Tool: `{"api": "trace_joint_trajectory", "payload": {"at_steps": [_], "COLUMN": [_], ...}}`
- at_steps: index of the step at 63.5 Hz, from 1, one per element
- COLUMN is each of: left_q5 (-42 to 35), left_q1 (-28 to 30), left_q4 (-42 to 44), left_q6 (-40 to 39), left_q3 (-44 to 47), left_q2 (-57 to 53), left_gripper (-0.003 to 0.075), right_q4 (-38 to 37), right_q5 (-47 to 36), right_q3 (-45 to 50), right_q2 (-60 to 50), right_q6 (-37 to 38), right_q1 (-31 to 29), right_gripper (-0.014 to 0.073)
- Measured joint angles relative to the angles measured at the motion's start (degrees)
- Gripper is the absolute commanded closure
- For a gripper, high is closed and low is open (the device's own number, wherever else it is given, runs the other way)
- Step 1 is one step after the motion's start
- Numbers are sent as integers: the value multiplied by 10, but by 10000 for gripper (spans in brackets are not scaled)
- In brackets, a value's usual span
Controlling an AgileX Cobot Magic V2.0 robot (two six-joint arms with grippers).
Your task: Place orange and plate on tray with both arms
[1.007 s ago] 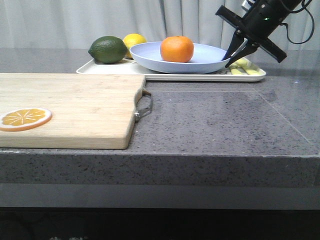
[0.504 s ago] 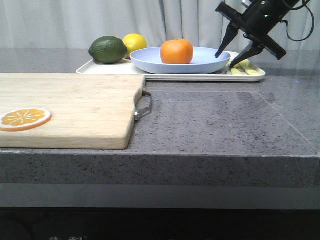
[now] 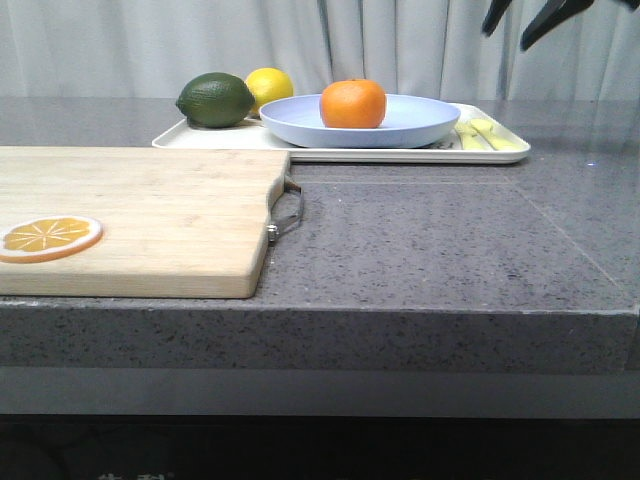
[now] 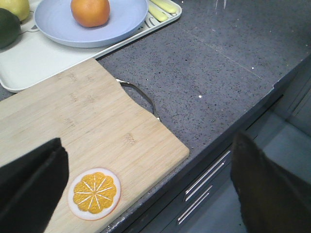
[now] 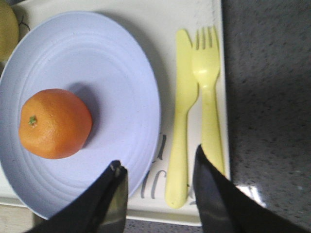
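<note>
orange [image 3: 353,103] sits inside the plate [image 3: 400,122], left of the plate's centre in the front view, stem dimple visible in the right wrist view (greenish dot on the skin). plate lies flat on the tray [image 3: 330,153], covering most of the tray's middle. tray sits at the far side of the grey speckled countertop [image 3: 430,240]

on the tray, left of the plate: 1 dark green avocado [image 3: 215,99] and 1 yellow lemon [image 3: 268,84] behind it, both close to the plate rim. right of the plate on the tray: 1 pale yellow plastic knife [image 5: 181,116] and 1 matching fork [image 5: 209,97], lying side by side, knife nearer the plate, fork beside the tray's rim

right gripper [image 3: 520,18] is up at the top edge of the front view, above the tray's right end, well clear of plate and cutlery; its 2 fingers are spread apart with nothing between them. right wrist view looks down past the fingers onto plate edge and knife

left gripper [image 4: 146,189] hangs above the near part of the counter, its 2 dark fingers wide apart, holding nothing

wooden cutting board [image 3: 130,215] with metal handle [image 3: 288,210] lies on the near left of the countertop, right up against the tray; 1 flat orange slice [image 3: 50,238] rests on the board near its front left part
</note>
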Motion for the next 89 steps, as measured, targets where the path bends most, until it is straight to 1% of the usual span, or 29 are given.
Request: {"api": "trace_joint_trajectory", "payload": {"at_steps": [8,13,24,29,38,47,54,61,69,78,89], "left_q5": [0,0,0,0,0,0,0,0,0,0,0], "left_q1": [0,0,0,0,0,0,0,0,0,0,0], "left_q4": [0,0,0,0,0,0,0,0,0,0,0], "left_q6": [0,0,0,0,0,0,0,0,0,0,0], "left_q3": [0,0,0,0,0,0,0,0,0,0,0], "left_q2": [0,0,0,0,0,0,0,0,0,0,0], "left_gripper": [66,66,66,66,66,66,66,66,66,66,66], "right_q4": [-56,-74,-111,-117,-124,-126,-131,-145,-154,-172,-191], "right_q5": [2,4,7,8,0,-68,-124,-161,-194,-222,-230], "right_q3": [9,23,90,142,273,426,532,631,726,813,878], "right_q2": [-51,-86,-166,-210,-310,-414,-498,-579,-670,-770,-882], "right_q6": [-34,-46,-74,-91,-123,-146,-151,-153,-153,-154,-154], "right_q1": [19,39,83,91,91,91,91,91,91,91,91], "right_gripper": [244,244,244,244,244,244,244,244,244,244,244]}}
